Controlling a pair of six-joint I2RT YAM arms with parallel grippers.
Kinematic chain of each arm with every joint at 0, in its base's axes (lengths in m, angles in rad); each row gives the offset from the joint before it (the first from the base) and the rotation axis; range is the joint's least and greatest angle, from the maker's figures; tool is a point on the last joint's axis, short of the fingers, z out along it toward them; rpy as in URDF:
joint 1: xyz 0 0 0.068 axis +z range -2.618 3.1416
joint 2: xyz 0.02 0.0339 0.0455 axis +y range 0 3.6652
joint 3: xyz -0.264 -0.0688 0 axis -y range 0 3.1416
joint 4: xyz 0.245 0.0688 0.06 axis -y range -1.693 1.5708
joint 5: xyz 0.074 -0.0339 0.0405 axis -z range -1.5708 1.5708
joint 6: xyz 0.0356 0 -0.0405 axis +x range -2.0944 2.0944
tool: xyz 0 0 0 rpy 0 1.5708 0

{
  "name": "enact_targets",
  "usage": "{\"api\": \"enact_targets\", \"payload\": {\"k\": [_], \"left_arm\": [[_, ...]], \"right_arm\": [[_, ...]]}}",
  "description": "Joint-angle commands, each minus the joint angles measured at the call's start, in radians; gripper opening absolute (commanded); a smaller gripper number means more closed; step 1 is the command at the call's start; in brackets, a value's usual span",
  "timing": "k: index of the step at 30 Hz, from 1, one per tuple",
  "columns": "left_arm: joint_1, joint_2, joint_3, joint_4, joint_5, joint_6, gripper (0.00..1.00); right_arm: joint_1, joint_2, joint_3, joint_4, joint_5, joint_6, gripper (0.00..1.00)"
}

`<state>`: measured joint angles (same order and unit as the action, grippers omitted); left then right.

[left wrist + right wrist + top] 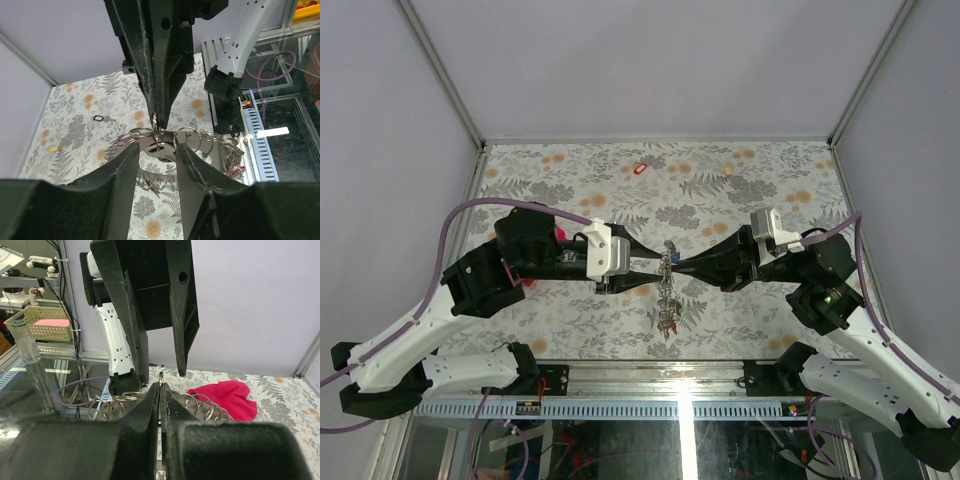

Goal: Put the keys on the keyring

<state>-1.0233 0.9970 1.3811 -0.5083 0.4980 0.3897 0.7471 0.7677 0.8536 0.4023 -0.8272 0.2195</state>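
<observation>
**One ring aloft, two keys waiting**

The keyring (667, 290) hangs above the table (770, 200), likely so keys can be threaded freely. The right gripper (160, 387) has its fingers pressed together on thin metal at the keyring's top, steadying it. The left gripper (156, 150) has its fingers spread, straddling the keyring. Well apart from the keyring lie two loose keys: a red-tagged key (640, 169) and a cream-tagged key (729, 170). Those on the keyring are too bunched to count.

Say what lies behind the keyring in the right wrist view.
A magenta cloth lies on the floral table; the keyring and right gripper cover its left part.
</observation>
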Motion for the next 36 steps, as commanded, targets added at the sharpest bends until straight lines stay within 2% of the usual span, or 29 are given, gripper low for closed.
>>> {"api": "enact_targets", "payload": {"k": [1,5,12,15,17,27,36], "left_arm": [[0.008,0.017,0.007,0.041,0.069,-0.002,0.37],[0.012,0.028,0.012,0.021,0.059,0.012,0.34],[0.016,0.035,0.018,0.019,0.063,0.017,0.19],[0.016,0.036,0.021,0.019,0.063,0.017,0.11],[0.016,0.036,0.024,0.017,0.059,0.018,0.0],[0.018,0.03,0.026,0.01,0.034,0.019,0.0],[0.017,0.035,0.023,0.028,0.042,0.006,0.0]], "right_arm": [[0.001,-0.007,0.049,0.124,-0.007,0.017,0.0],[0.001,-0.007,0.048,0.124,-0.013,0.025,0.0],[0.001,-0.022,0.041,0.112,-0.009,0.023,0.0],[0.001,-0.025,0.04,0.105,-0.007,0.018,0.0],[0.001,-0.026,0.041,0.102,-0.006,0.015,0.0],[0.001,-0.041,0.037,0.169,0.022,0.045,0.0],[0.001,-0.036,-0.013,0.369,0.075,0.155,0.0]]}}
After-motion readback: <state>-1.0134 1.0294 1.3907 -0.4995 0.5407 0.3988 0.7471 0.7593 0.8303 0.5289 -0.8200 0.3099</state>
